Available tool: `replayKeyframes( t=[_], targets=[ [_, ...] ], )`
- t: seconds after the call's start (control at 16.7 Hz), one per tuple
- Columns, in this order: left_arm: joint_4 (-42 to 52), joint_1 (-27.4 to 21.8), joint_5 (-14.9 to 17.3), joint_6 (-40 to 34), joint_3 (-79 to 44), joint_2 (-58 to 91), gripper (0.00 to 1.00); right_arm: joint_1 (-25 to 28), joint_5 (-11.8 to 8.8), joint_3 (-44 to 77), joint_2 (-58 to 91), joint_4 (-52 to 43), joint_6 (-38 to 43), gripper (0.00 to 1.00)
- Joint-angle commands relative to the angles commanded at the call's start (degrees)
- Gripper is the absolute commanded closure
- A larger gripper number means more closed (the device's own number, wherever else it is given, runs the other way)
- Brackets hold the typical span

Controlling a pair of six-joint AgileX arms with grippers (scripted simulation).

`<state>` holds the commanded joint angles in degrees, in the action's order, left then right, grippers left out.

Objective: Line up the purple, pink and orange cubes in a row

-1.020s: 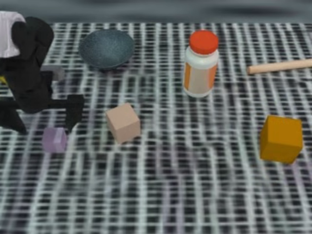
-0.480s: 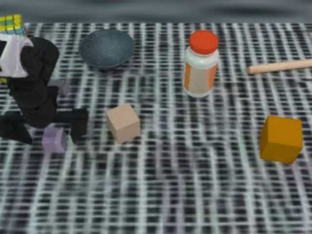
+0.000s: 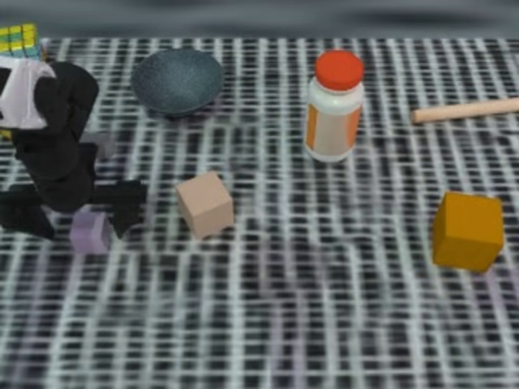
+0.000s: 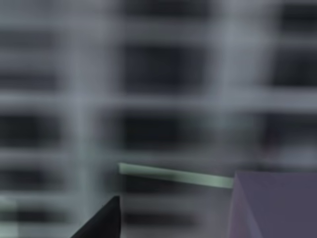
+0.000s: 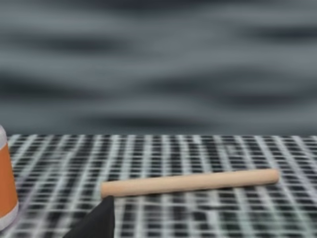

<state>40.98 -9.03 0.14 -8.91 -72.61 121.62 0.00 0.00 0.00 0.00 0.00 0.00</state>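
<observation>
Lilac, small and matte, the purple cube [image 3: 91, 232] sits between my left gripper's [image 3: 81, 209] wide-open, empty fingers, just left of the peach-pink cube [image 3: 205, 203], so squeezing comes next.

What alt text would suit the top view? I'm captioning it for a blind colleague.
The left gripper, fingers open, straddles the purple cube at the table's left. The pink cube sits beside it, the orange cube far right; behind stand a bowl, bottle and wooden dowel.

Rendered simulation: grid-patterned table [image 3: 324, 324], blurred backdrop
</observation>
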Motion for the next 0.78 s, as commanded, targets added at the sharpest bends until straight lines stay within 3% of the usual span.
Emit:
replayKeyframes(
  t=[0.36, 0.78],
  targets=[
    [0.0, 0.0, 0.0, 0.0, 0.0, 0.0, 0.98, 0.0, 0.0, 0.0, 0.0, 0.0, 0.0, 0.00],
    [0.0, 0.0, 0.0, 0.0, 0.0, 0.0, 1.00, 0.0, 0.0, 0.0, 0.0, 0.0, 0.0, 0.00]
  ],
)
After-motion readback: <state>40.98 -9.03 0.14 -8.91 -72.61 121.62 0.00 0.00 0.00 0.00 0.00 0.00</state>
